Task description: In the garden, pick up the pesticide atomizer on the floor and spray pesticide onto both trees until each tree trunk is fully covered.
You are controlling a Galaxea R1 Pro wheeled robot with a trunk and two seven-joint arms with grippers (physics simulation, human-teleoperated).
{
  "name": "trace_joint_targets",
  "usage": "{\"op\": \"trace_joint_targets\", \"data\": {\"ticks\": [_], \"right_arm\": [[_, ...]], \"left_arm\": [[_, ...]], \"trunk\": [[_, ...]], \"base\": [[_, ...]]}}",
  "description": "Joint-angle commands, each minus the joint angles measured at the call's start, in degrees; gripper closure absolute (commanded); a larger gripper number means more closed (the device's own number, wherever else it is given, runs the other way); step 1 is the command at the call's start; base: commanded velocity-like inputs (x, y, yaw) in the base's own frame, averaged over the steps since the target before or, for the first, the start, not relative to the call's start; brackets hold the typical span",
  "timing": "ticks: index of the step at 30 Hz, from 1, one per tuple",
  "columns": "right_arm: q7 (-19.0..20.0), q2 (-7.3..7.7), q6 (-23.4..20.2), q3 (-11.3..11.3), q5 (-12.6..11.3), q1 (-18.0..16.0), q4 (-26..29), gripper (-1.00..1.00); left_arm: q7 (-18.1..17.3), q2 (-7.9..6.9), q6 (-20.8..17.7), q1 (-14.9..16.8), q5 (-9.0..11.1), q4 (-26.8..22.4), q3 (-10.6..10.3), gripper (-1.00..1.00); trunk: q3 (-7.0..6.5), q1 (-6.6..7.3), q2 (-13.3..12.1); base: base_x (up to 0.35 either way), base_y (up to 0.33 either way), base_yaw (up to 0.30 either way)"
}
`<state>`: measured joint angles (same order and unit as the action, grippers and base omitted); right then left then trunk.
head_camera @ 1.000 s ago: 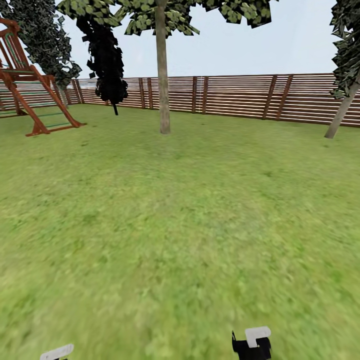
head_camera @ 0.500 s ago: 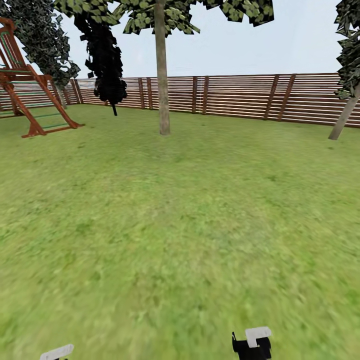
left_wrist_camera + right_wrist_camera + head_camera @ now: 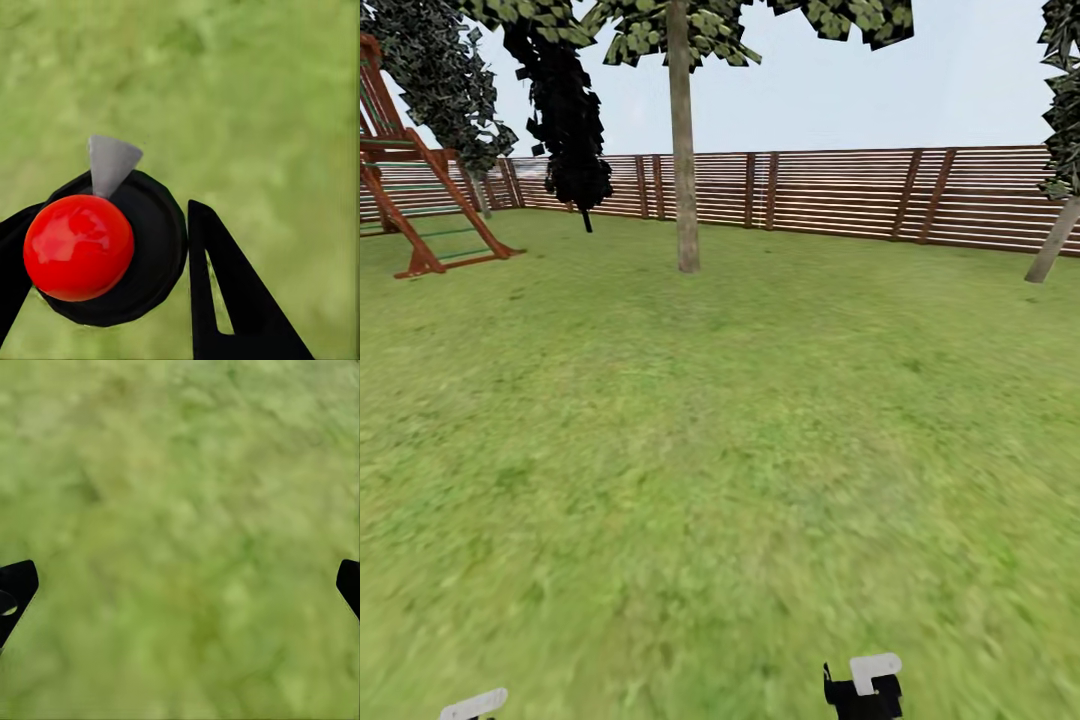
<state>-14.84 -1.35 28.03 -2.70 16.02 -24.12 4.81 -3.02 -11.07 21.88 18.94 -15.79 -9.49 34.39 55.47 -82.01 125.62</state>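
Two tree trunks rise from the lawn (image 3: 720,450) in the head view: a straight pale grey-brown tree trunk (image 3: 684,150) stands well ahead, slightly left of centre, its leafy crown (image 3: 700,25) cut off by the upper edge, and a leaning trunk (image 3: 1053,250) stands at the far right near the fence (image 3: 860,195). That brown slatted fence runs across the back of the garden. A reddish wooden play frame (image 3: 410,170) stands at the far left, with a very dark tree (image 3: 565,110) beside it near the fence. In the left wrist view the left tool (image 3: 105,285) is pinching the pesticide atomizer (image 3: 116,247), a black round body with a glossy red ball on top and a small grey nozzle, held between the two black fingers (image 3: 225,300) above the grass. In the right wrist view the right tool (image 3: 180,585) is spread wide, its two dark fingertips (image 3: 16,585) at opposite edges with bare grass between them. Both arms' light-coloured ends poke in at the lower edge of the head view.
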Motion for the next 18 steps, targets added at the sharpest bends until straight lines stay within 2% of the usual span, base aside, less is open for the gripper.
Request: {"op": "trace_joint_targets", "data": {"ticks": [1,5,10,18], "right_arm": [[-0.35,-0.04,0.1,-0.28,0.6,-0.02,-0.06,-1.0],[-0.36,-0.13,0.1,-0.28,0.6,-0.03,-0.06,-1.0],[-0.36,-0.15,0.1,-0.28,0.6,-0.05,-0.06,-1.0],[-0.36,-0.15,0.1,-0.28,0.6,-0.03,-0.06,-1.0]], "left_arm": [[-0.32,0.0,0.18,0.04,-0.3,0.06,0.5,1.0],[-0.32,0.0,0.18,0.04,-0.3,0.08,0.5,1.0],[-0.32,0.0,0.21,0.04,-0.3,0.08,0.5,1.0],[-0.32,0.0,0.18,0.04,-0.3,0.08,0.5,1.0]], "trunk": [[0.05,-0.03,0.02],[0.05,-0.03,0.02],[0.05,-0.03,0.02],[0.05,-0.03,0.02]], "base": [[0.338,0.0,0.0],[0.338,0.0,0.015],[0.338,0.0,0.156],[0.338,0.0,0.01]]}}
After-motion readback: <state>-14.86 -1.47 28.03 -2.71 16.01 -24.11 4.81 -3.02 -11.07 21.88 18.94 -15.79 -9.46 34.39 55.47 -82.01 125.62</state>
